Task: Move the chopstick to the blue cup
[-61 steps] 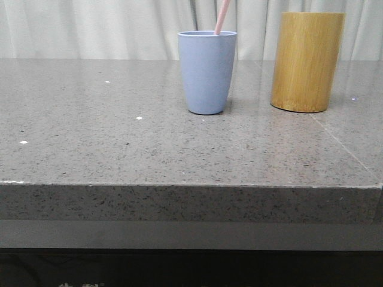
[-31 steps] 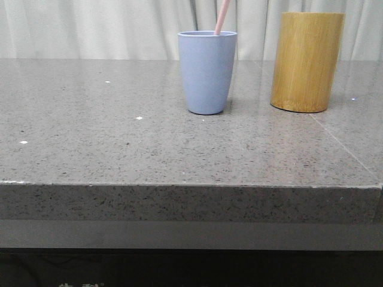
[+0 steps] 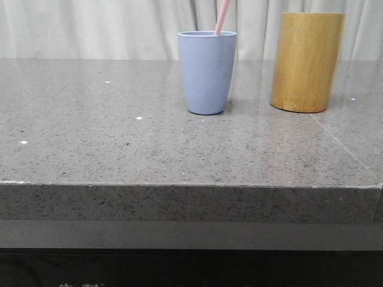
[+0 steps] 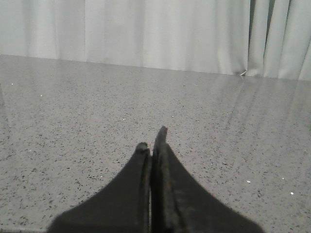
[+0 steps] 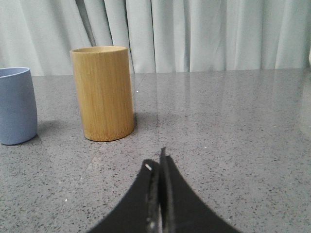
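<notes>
In blue cup (image 3: pixel 207 72): thin pale pink chopstick (image 3: pixel 222 17), leaning. Both tools pressed closed, empty.

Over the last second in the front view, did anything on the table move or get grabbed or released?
Nothing visibly changed. The chopstick stands in the blue cup as before, leaning right, with the wooden cylinder beside it on the table.

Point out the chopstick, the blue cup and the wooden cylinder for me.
chopstick (image 3: pixel 222 17), front view, on the pink shaft above the cup's rim.
blue cup (image 3: pixel 207 75), front view, on the middle of its outer wall.
wooden cylinder (image 5: pixel 102 93), right wrist view, on its side wall.
</notes>
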Motion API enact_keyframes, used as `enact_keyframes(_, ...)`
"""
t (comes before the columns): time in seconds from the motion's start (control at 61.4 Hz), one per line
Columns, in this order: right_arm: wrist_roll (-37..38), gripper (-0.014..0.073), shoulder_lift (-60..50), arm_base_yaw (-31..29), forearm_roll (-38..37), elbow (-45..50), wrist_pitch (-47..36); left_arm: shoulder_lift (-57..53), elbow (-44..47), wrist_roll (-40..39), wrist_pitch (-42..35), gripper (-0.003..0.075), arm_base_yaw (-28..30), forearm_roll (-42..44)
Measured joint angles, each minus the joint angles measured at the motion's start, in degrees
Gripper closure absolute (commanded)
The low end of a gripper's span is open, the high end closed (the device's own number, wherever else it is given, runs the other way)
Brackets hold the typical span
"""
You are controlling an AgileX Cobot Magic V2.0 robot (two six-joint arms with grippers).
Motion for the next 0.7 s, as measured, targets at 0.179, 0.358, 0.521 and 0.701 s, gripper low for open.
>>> enact_keyframes(0.179,0.0,0.0661,0.0,-0.4,-0.2,0.0,0.0,0.0,0.0,0.0,0.0,0.0739,0.0,0.0)
enact_keyframes(0.358,0.0,0.0661,0.0,-0.4,-0.3,0.0,0.1,0.0,0.0,0.0,0.0,0.0739,0.0,0.0)
enact_keyframes(0.521,0.0,0.0661,0.0,-0.4,-0.3,0.0,0.2,0.0,0.0,0.0,0.0,0.0739,0.0,0.0)
enact_keyframes(0.701,0.0,0.0661,0.0,-0.4,-0.3,0.0,0.2,0.0,0.0,0.0,0.0,0.0739,0.0,0.0)
